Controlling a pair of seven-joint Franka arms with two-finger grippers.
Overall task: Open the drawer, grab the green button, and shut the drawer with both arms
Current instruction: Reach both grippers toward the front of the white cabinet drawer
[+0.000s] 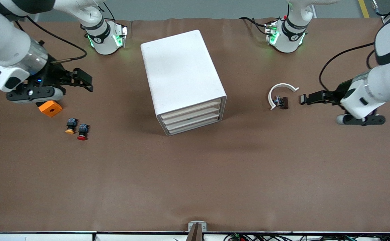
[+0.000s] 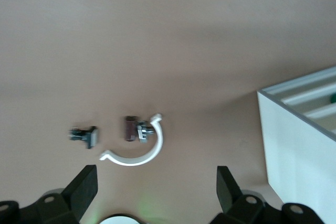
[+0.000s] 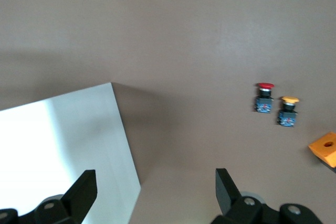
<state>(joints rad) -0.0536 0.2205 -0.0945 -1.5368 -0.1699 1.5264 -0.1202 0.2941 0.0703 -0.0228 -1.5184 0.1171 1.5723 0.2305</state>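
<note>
Much of the drawer (image 1: 195, 126) was hidden. In the middle of the front view only its flat white plastic front showed, lowest of three like fronts in the smooth, round-cornered white cabinet (image 1: 181, 73), and it sat flush with the two above. In the left wrist view a green speck (image 2: 332, 98) lay between the fronts, cut off at the frame edge (whether it was the button I could not tell).

The right gripper (image 1: 85, 81) hung over the brown cloth-covered table (image 1: 195, 174) at the right arm's end, its black fingers (image 3: 84, 190) wide apart and holding nothing. Its body hid part of an orange block (image 1: 50, 108) with a round hole. Lower in the frame lay a yellow-capped button (image 1: 70, 125) and a red-capped button (image 1: 82, 131), side by side.

The left gripper (image 1: 306, 99) hung over the table at the left arm's end, fingers (image 2: 228, 187) spread and empty, near a curved white plastic strip (image 1: 282, 88). A small dark brown piece (image 1: 284, 102) lay inside the strip's arc, too small to make out.
</note>
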